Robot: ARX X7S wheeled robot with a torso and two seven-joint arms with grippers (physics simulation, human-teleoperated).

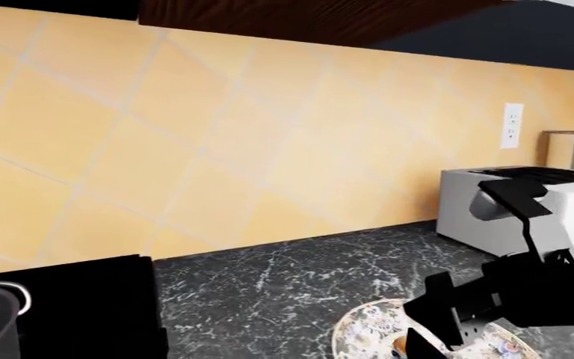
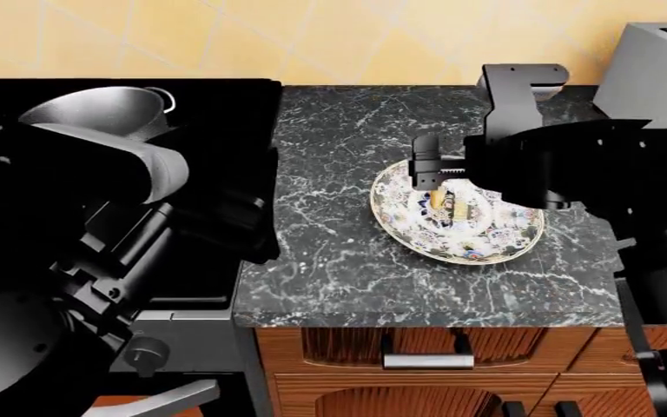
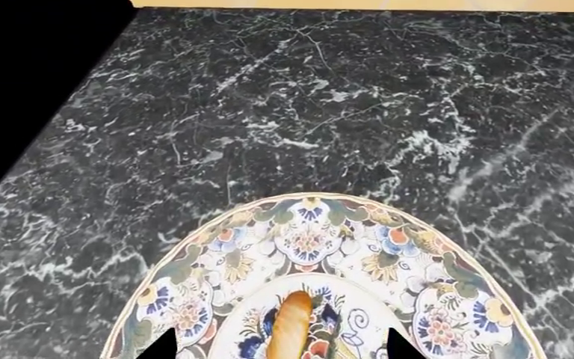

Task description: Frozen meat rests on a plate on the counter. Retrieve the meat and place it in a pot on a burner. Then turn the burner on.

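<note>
Marble counter [image 2: 346, 252], tiled wall behind, plate [image 2: 507, 248]; right tool [image 3: 281, 345] apart; left tool's state unclear

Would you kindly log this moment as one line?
right gripper: open, over frozen meat | meat: on plate | pot: on stove

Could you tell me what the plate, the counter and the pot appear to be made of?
The plate looks like glazed ceramic: white with a painted blue and multicoloured floral pattern. The counter looks like polished dark marble, with white veins running through it. The pot looks like shiny steel: grey and reflective.
</note>
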